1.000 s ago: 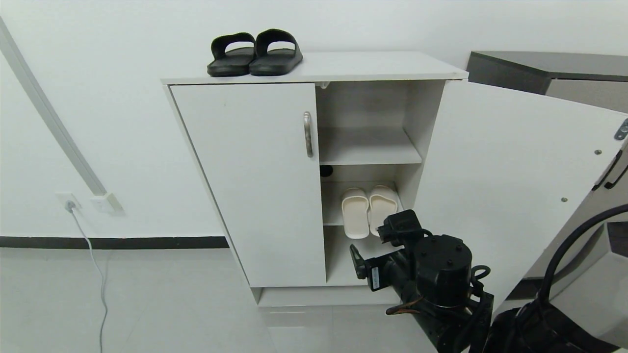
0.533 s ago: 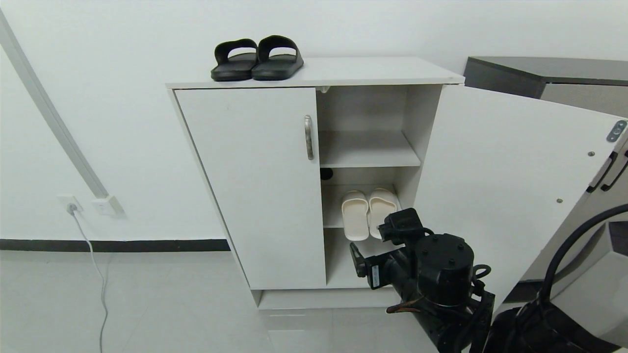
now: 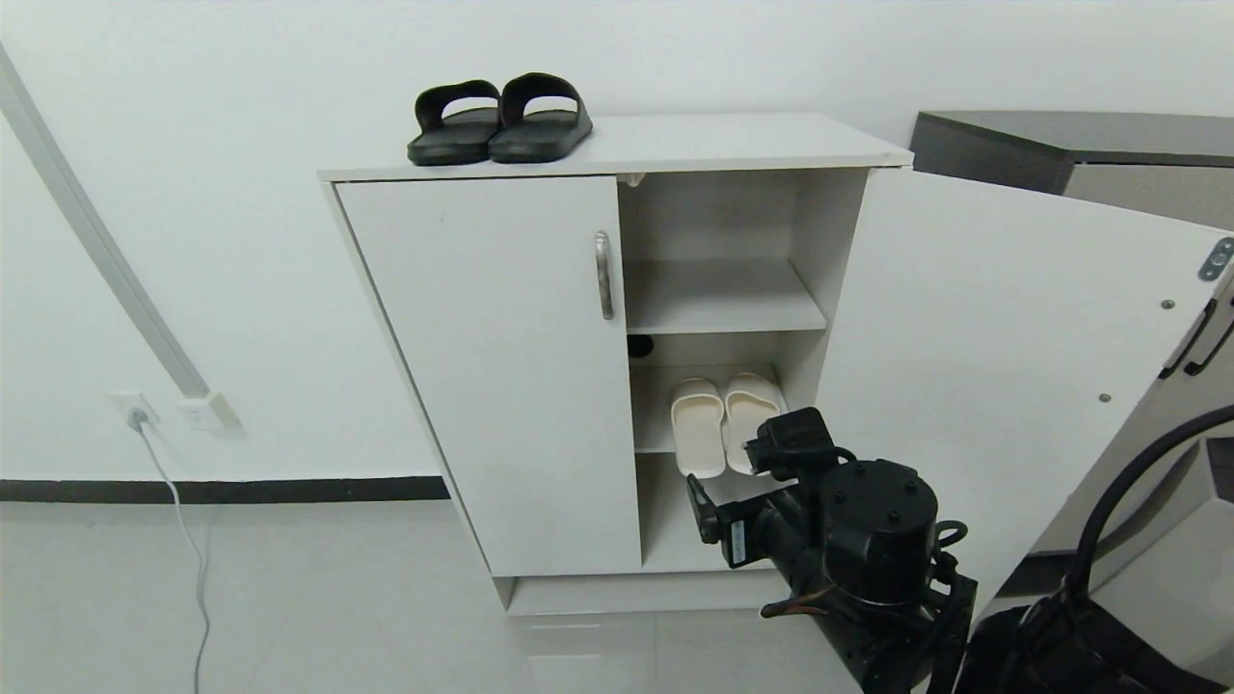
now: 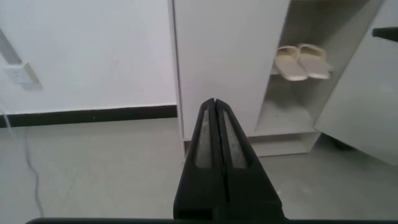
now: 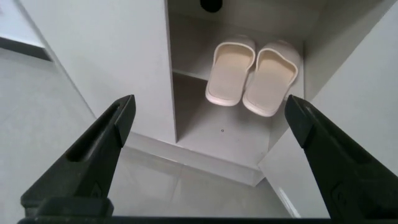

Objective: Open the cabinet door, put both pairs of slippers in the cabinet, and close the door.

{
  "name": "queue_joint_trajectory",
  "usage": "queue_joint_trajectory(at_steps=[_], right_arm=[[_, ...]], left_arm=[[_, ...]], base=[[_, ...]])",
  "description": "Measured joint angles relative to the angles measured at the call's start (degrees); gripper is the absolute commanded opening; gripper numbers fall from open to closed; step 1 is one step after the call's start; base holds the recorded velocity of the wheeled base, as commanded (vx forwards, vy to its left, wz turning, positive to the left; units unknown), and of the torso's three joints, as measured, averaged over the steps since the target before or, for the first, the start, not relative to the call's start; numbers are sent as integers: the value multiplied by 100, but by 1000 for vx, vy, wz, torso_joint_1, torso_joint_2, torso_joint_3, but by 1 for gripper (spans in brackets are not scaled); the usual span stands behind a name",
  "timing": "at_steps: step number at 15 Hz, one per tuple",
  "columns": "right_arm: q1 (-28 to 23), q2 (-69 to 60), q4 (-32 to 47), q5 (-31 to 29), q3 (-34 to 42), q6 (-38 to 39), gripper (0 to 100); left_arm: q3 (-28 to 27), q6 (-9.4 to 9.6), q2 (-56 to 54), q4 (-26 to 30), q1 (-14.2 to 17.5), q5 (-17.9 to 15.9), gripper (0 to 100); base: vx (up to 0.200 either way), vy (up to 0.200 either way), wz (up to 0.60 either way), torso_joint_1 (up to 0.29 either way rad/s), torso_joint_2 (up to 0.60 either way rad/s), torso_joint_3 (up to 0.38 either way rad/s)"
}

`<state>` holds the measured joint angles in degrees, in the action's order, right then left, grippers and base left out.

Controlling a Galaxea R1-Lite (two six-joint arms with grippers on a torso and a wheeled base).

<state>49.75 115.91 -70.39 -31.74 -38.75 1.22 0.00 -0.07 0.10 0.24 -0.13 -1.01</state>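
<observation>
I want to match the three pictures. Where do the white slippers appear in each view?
Head view: white slippers on the shelf, right of the closed door.
Left wrist view: white slippers on that shelf, past the closed door's edge.
Right wrist view: white slippers on that shelf, beside the closed door.
Shared landmark: the closed door.

Bright, even room light, with soft shadow inside the open cabinet (image 3: 713, 217) (darkest beneath its top).

A: Which colours are noted?
B: The black slippers (image 3: 499, 123) are seen plain; the cream slippers (image 3: 723, 419) are likewise unpatterned.
A: And the cabinet (image 3: 482, 386)?
B: Plain white is shown, with a silver handle (image 3: 603, 275).
</observation>
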Motion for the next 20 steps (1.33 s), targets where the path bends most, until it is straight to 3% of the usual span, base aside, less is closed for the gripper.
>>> queue_joint_trajectory(at_steps=[11, 20], right_arm=[[-28, 11, -228, 93, 146, -43, 100], [-28, 57, -228, 137, 160, -76, 100]], left_arm=[[0, -26, 0, 5, -11, 6, 0], [0, -35, 0, 0, -5, 6, 0]], base=[[0, 200, 0, 4, 4, 4], [0, 0, 0, 0, 0, 0]])
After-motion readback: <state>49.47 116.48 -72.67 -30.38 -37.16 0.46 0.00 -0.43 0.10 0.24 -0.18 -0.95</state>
